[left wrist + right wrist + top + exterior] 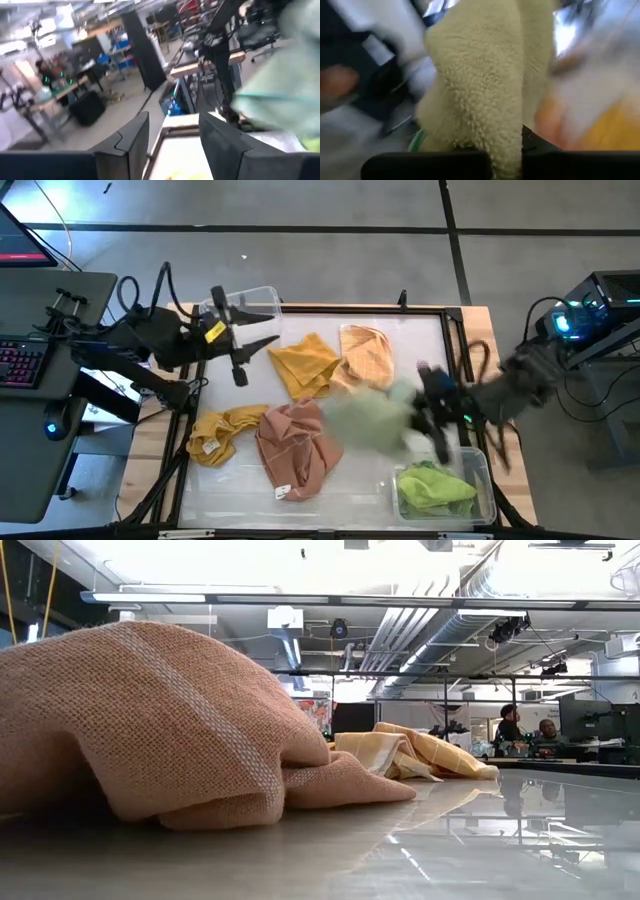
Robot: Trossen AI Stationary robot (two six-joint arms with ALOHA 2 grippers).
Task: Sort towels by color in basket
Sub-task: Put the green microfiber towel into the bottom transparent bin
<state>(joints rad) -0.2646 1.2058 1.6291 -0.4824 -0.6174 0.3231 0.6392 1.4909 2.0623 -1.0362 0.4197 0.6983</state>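
My right gripper [432, 420] is shut on a light green towel [368, 420] over the table's middle right, beside the near-right clear basket [488, 480], in which more green towels [435, 488] lie. Crumpled on the table are a mustard towel [305, 365], a peach-orange towel [366, 350], a second mustard towel [222, 432] and a dusty pink towel [295, 448]. The pink towel [150, 720] fills the low view's foreground. My left gripper [240, 348] hovers open above the far-left part of the table, touching nothing. My right gripper pinches a bunched fold of the light green towel [485, 115] between its two fingers [540, 147]. In the high view the cloth trails from the fingers toward the table's left. I cannot tell whether its far end touches the table.
A second clear basket [250, 302] stands at the far-left corner under the left arm. A raised dark frame [452, 330] edges the white work surface. People sit in the room beyond the table [510, 725]. Bare surface lies along the near edge, between the pink towel and the near-right basket.
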